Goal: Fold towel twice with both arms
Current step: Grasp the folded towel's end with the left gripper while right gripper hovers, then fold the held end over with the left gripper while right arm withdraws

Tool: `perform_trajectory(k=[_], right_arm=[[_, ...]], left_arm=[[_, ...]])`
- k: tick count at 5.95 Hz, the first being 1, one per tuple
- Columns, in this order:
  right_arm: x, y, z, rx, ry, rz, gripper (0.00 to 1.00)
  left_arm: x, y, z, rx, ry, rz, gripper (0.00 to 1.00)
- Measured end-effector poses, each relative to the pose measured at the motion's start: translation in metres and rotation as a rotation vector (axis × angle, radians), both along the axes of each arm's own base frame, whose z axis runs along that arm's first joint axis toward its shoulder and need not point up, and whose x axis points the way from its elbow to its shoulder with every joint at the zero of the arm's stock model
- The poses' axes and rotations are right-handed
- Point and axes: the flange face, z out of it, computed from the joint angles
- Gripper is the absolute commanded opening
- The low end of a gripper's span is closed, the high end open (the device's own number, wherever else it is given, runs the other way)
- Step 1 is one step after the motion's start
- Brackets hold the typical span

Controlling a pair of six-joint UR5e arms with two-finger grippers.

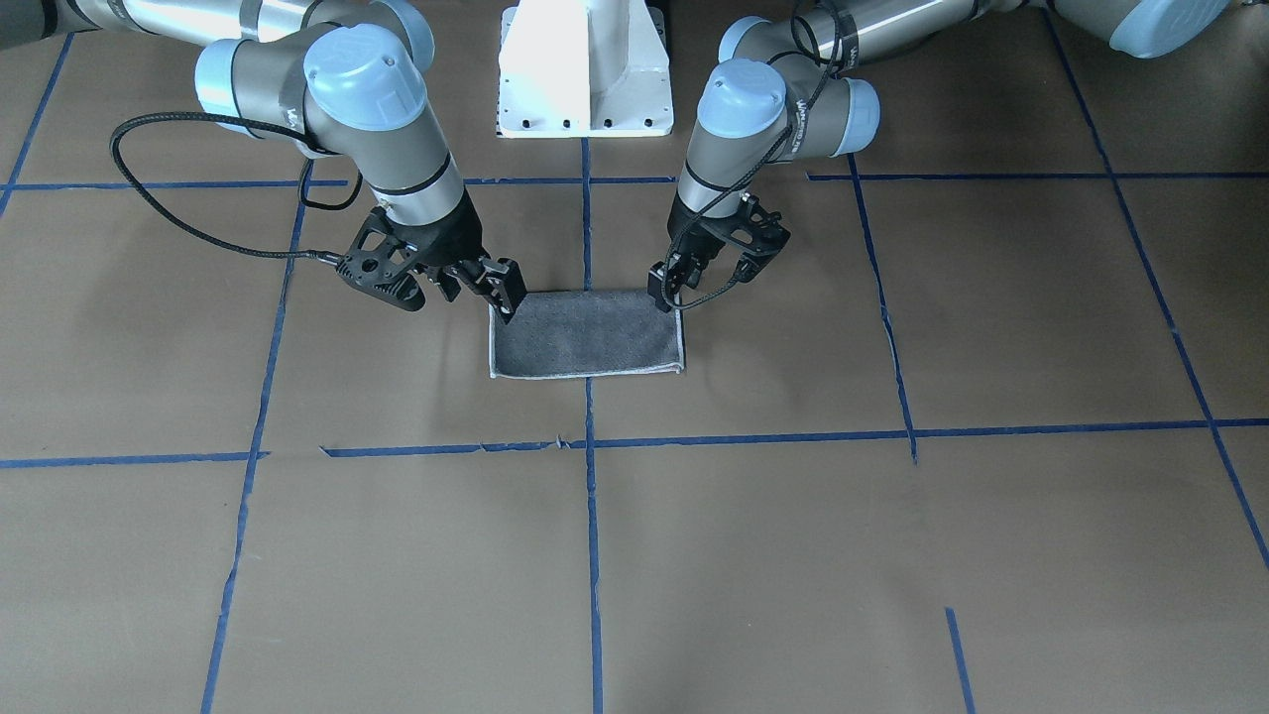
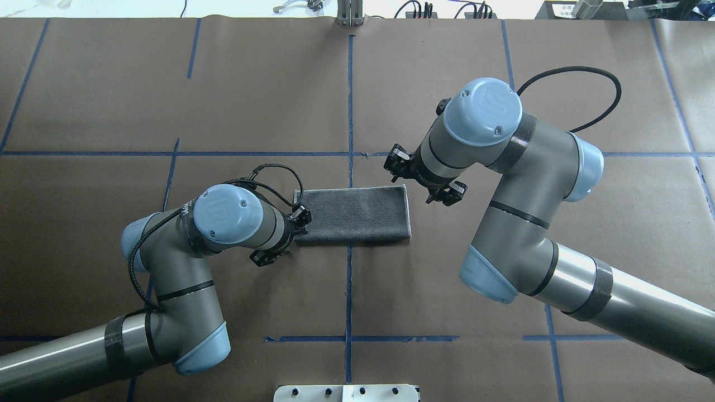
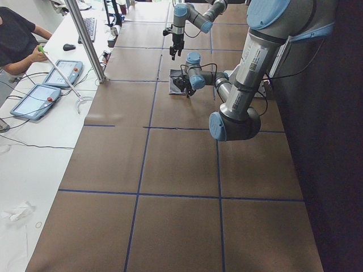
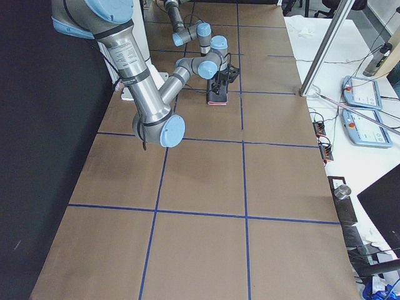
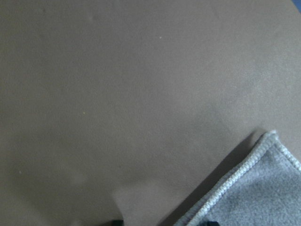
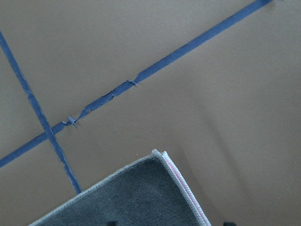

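Note:
The towel (image 1: 585, 337) lies flat as a folded rectangle, dark grey face up, with a pale stitched border. It also shows in the overhead view (image 2: 352, 215). My right gripper (image 1: 493, 288) hovers at the towel's end on my right, jaws open and empty. The right wrist view shows a towel corner (image 6: 136, 197) with a pink edge peeking out. My left gripper (image 1: 666, 290) is down at the other end, still empty, closing on the towel's edge. The left wrist view shows the towel corner (image 5: 263, 197) beside it. In the overhead view the black fingers of both grippers show.
The white pedestal base (image 1: 585, 69) stands behind the towel. Blue tape lines (image 1: 592, 436) cross the brown paper-covered table. An operator (image 3: 14, 39) sits by tablets and a metal pole (image 3: 85, 39) beyond the far table edge.

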Motion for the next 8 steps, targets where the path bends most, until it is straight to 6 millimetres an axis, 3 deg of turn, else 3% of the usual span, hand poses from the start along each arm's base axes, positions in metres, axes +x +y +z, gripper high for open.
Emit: perform_trajectory(k=[4, 5, 6, 8], right_arm=[[-0.003, 0.003, 0.002, 0.002, 0.005, -0.002, 0.82], [0.003, 0.001, 0.001, 0.002, 0.000, 0.003, 1.00], [0.025, -0.002, 0.009, 0.000, 0.000, 0.016, 1.00], [0.088, -0.009, 0.043, 0.027, 0.017, -0.003, 1.00]], left_arm=[[-0.011, 0.005, -0.019, 0.015, 0.034, 0.001, 0.00], [-0.016, 0.006, -0.029, 0.018, 0.040, 0.001, 0.00], [-0.016, 0.006, -0.043, 0.025, 0.048, 0.002, 0.00], [-0.007, 0.000, -0.085, 0.067, 0.088, -0.002, 0.00]])
